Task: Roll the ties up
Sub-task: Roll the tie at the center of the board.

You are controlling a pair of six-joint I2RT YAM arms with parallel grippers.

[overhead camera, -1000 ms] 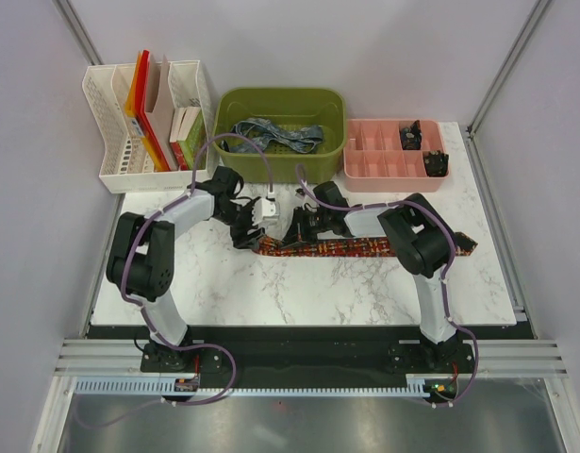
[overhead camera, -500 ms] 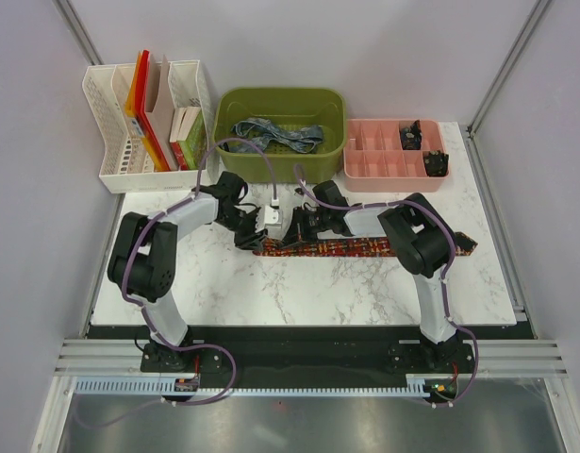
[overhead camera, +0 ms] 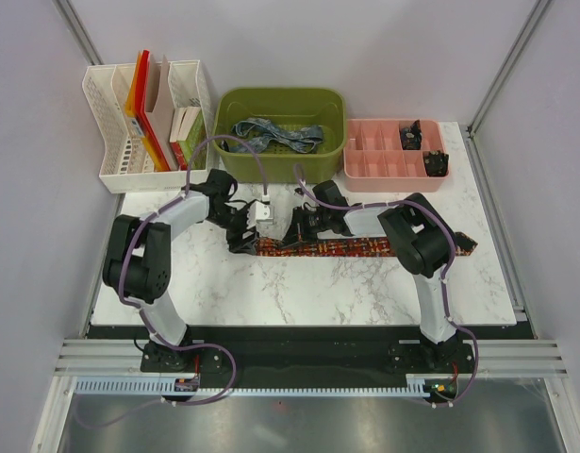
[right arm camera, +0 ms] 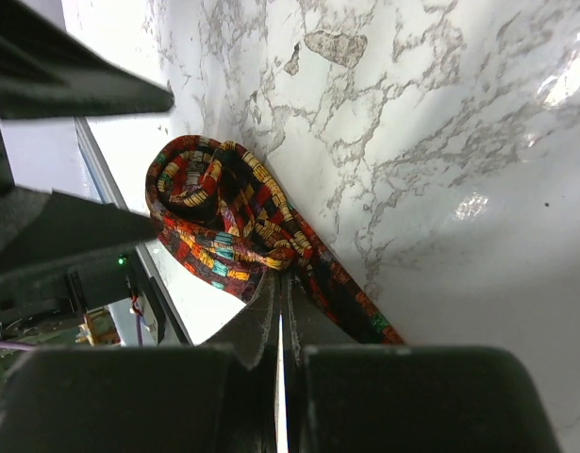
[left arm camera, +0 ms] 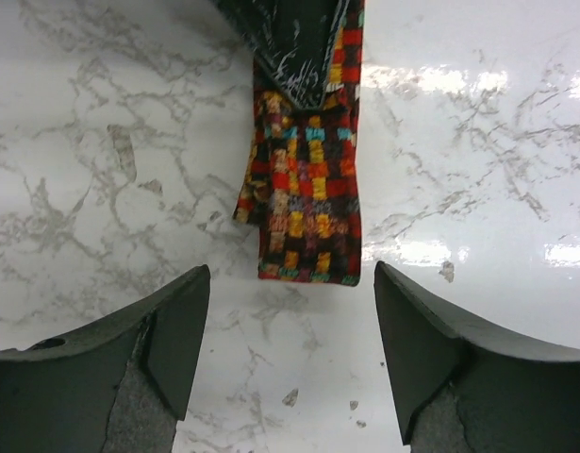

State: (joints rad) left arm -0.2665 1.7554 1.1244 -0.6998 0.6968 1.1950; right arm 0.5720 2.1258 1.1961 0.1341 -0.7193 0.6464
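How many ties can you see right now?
2. The red patterned tie lies on the table; the blue-grey tie is in the green bin. Dark items in the pink tray may be more.

Count:
- Ties: 2. One red-patterned tie [overhead camera: 365, 248] and one blue-grey tie [overhead camera: 275, 134].
- Containers: 3, all along the far edge of the surface [overhead camera: 299, 293]. One green bin [overhead camera: 228, 142], one pink tray [overhead camera: 365, 172], one white file rack [overhead camera: 106, 123].
- Small dark items [overhead camera: 409, 137] in the pink tray: 2.
- Folders and books in the rack: can't count.
- Grippers: 2. Left gripper [left arm camera: 290, 274] and right gripper [right arm camera: 280, 293].
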